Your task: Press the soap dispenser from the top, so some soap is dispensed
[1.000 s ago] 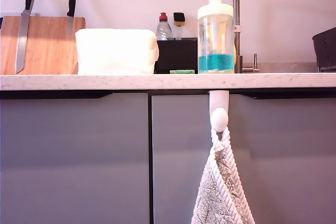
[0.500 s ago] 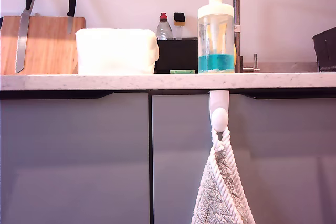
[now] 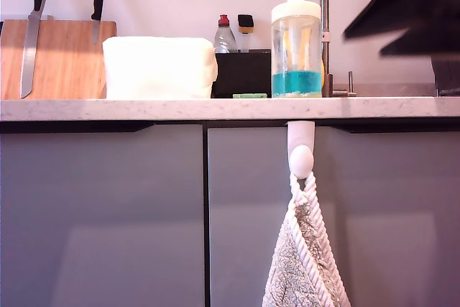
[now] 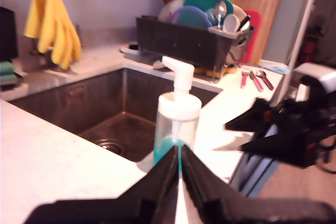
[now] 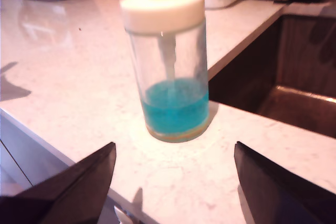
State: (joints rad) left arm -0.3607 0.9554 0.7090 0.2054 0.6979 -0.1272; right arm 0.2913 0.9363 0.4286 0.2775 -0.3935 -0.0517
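Note:
The soap dispenser [image 3: 295, 34] stands upright at the counter's front edge beside the sink: a clear bottle with a white cap and pump top [image 4: 177, 74]. Teal soap [image 5: 176, 106] fills its lower part. My second gripper [image 3: 363, 43] is open and blurred at the exterior view's upper right, level with the bottle's upper half and apart from it. In the second wrist view the second gripper [image 5: 174, 146] frames the bottle's base without touching. My first gripper [image 4: 178, 156] is shut on nothing, its tips pointing at the dispenser [image 4: 176, 129]; it does not show in the exterior view.
A steel sink [image 4: 121, 108] lies behind the dispenser, with a faucet [image 3: 325, 26], a dish rack [image 4: 184, 40] and yellow gloves [image 4: 52, 24]. At the exterior view's left stand a white bundle [image 3: 159, 68], a cutting board [image 3: 65, 59] with knives, and a red-capped bottle [image 3: 224, 37]. A towel [image 3: 305, 249] hangs below.
My second gripper has come into the exterior view from the upper right, moving toward the dispenser. The dispenser has not moved.

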